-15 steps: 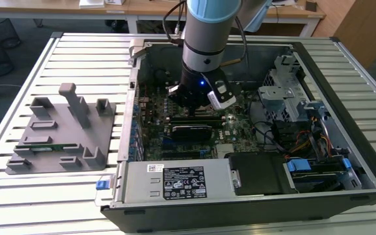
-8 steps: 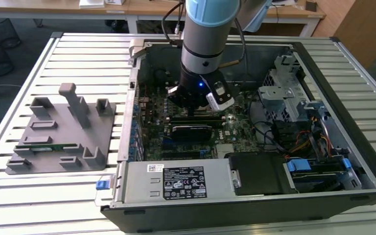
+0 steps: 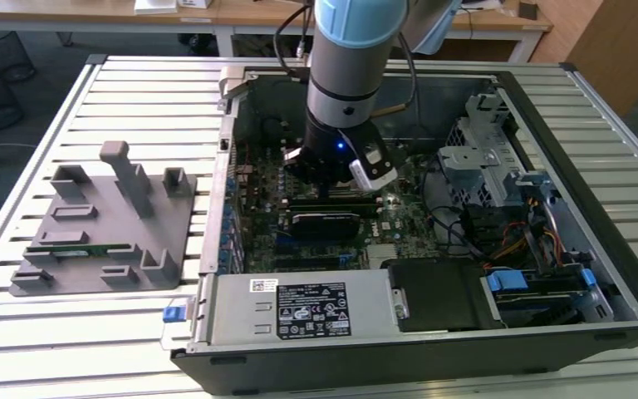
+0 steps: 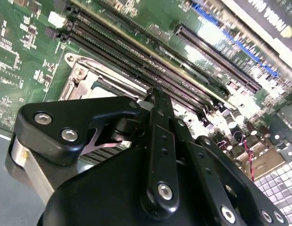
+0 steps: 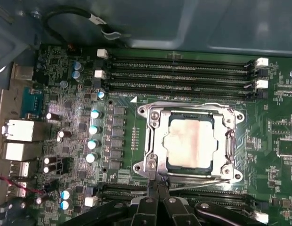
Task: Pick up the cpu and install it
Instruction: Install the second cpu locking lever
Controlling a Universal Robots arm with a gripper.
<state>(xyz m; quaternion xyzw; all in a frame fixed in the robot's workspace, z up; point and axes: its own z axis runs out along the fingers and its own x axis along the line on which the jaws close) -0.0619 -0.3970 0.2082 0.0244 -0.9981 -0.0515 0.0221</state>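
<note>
Now | cpu (image 5: 189, 141) seated in socket (image 5: 153, 146), motherboard centre | gripper (image 5: 158, 186) fingers together, empty | you: confirm seating.

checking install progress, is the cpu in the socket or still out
In. In the first wrist view the cpu lies flat inside the metal socket frame on the motherboard, with the gripper just beside the frame's edge.

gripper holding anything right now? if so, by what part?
Nothing held. The gripper is shut with nothing between its fingers, at the edge of the socket frame. The cpu sits in the socket.
</note>
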